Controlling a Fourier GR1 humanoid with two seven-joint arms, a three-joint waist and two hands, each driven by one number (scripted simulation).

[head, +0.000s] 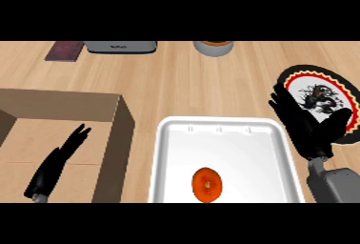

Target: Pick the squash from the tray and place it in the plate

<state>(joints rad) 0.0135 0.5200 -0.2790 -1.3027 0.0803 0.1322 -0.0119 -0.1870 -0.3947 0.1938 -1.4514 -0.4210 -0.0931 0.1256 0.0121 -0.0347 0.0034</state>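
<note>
Now squash (pixel 207 184) lies in tray (pixel 228 128); plate (pixel 316 78) beside.

Pale wood-grain surface (pixel 175 76) fills the view, evenly lit, and an open brown box (pixel 116 121) sits at left.

Kitchen setting. Light wood-grain desk (pixel 175 71) fills the view, planks running up and down. On it a white tray (pixel 228 131) with an orange squash (pixel 208 184) lying in it, food on serving ware. Just right of the tray, a round plate (pixel 348 90) with a black rim, red-yellow zigzag band and dark pattern on white. At the far edge, a grey appliance (pixel 121 46) like a toaster, a round jar or pot (pixel 213 47) partly cut off, and a dark reddish flat thing (pixel 64 51). A brown open box (pixel 84 107) at left.
</note>
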